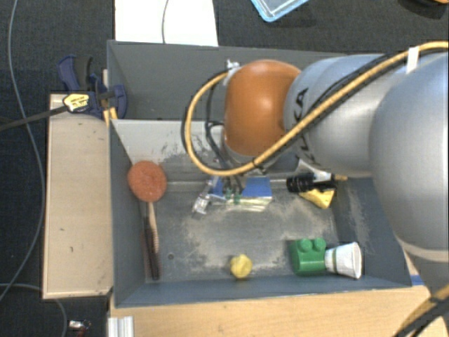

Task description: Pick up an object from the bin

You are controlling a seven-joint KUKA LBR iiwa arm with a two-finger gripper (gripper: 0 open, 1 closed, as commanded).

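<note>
Bin (210,241): grey metal, scuffed floor.
Jaws: above blue-and-clear packet (247,194), centre; grip unreadable.
Hidden: black item (303,183), 3 o'clock, cut by arm (365,111).

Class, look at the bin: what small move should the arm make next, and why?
Probably ease the tool straight down a little: it hangs right over the clear-and-blue packet lying mid-bin, which rests on the bin floor.

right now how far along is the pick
Done: nothing looks lifted; the green block, the yellow lump and the rest lie on the bin floor. In hand: the hand is low over a blue and clear packet at the back middle. Left: lifting one out.
</note>
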